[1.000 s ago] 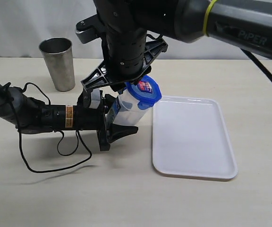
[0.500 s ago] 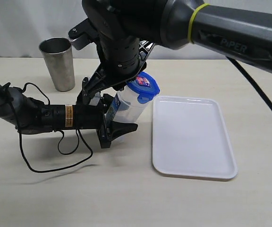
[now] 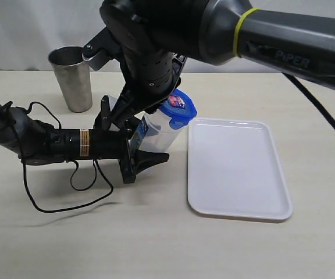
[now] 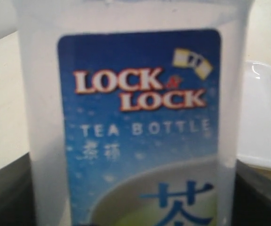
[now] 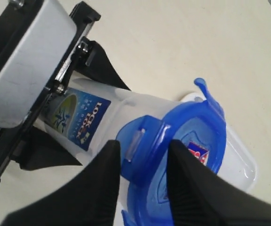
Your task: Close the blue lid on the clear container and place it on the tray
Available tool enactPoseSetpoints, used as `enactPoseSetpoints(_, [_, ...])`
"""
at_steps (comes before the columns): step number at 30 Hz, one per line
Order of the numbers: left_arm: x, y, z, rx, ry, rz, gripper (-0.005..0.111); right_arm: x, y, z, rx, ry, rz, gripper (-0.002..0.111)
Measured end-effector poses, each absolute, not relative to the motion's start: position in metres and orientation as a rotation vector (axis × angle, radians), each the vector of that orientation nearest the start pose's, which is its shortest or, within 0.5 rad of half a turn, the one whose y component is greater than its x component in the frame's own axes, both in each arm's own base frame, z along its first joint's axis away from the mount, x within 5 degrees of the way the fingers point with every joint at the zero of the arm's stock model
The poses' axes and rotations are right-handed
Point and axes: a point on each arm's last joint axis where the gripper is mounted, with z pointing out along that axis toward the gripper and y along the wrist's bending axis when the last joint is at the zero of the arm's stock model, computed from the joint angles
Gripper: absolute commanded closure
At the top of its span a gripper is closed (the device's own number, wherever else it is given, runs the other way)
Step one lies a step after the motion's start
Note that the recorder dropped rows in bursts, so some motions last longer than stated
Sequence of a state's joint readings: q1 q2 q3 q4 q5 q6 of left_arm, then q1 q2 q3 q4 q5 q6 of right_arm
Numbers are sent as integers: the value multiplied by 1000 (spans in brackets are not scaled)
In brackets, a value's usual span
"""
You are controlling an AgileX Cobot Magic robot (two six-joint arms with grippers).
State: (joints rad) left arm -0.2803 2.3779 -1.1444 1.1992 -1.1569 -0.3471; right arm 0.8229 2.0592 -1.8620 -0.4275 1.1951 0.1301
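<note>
- Locate the clear container (image 3: 156,132) just beside one long edge of the tray (image 3: 237,174), outside the rim and not yet on it; cannot tell whether the base rests on the worktop (image 3: 156,244), being hidden behind the pincer.
- Read the left pincer (image 3: 135,139) as clenched on the lower body of the clear container, reaching in from the side away from the tray; confirm in the left wrist view, with the printed label filling the frame between two dark fingers.
- Note the long axis: tilted, base away from the tray, mouth leaning up and toward the tray.
- Find the blue lid (image 3: 178,109) seated on that mouth, sticker face outward, nearer the tray than the base; judge it not yet latched, with flaps standing proud in the right wrist view.
- Find the right pincer (image 5: 145,146) at the lid's edge away from the tray, fingers (image 5: 100,188) straddling one snap flap (image 5: 135,141); cannot tell whether clamped on the flap or merely set either side of it.
- Take as the governing relation: flap directly between the pads, container body running on below it along the tilted axis; expect to press along that axis, not straight down at the worktop.
- Reckon the right arm nearer the lid, the left arm nearer the body; for the transfer, move toward the side of the lean, the tray lying across the container from the left pincer.
- Guard against the lid skewing off the tilted mouth under an off-axis squeeze.
</note>
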Motion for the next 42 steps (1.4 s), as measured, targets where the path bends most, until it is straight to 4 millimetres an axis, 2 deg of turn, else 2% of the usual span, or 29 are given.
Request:
enactPoseSetpoints(3, [358, -184, 50, 1280, 1383, -862, 107, 320, 298, 277, -1134, 2484, -287, 62])
enactPoseSetpoints(5, [358, -185, 50, 1327, 1323, -818, 107, 312, 298, 283, -1209, 2480, -225, 58])
enactPoseSetpoints(8, [357, -185, 50, 1384, 1246, -765, 107, 302, 298, 295, -1299, 2433, -175, 57])
enactPoseSetpoints(15, [356, -186, 51, 1477, 1100, -649, 107, 284, 281, 346, -1499, 2199, -156, 57])
enactPoseSetpoints(18, [356, -186, 50, 1538, 992, -557, 107, 280, 277, 355, -1611, 2100, -188, 57])
enactPoseSetpoints(22, [355, -186, 50, 1581, 909, -499, 107, 277, 274, 342, -1866, 1957, -264, 57])
enactPoseSetpoints(24, [355, -186, 50, 1587, 897, -491, 107, 277, 273, 331, -1932, 1948, -281, 58])
enactPoseSetpoints(28, [354, -186, 50, 1595, 888, -488, 107, 290, 260, 313, -1928, 2036, -300, 59])
enactPoseSetpoints(30, [354, -186, 50, 1596, 886, -487, 107, 298, 249, 308, -1913, 2087, -257, 60])
enactPoseSetpoints(34, [354, -186, 50, 1596, 886, -487, 107, 310, 235, 305, -1890, 2132, -48, 60])
enactPoseSetpoints(37, [354, -186, 50, 1596, 886, -487, 107, 313, 233, 302, -1892, 2132, 37, 60])
enactPoseSetpoints(42, [354, -186, 50, 1594, 891, -493, 107, 317, 238, 288, -1928, 2141, 81, 60])
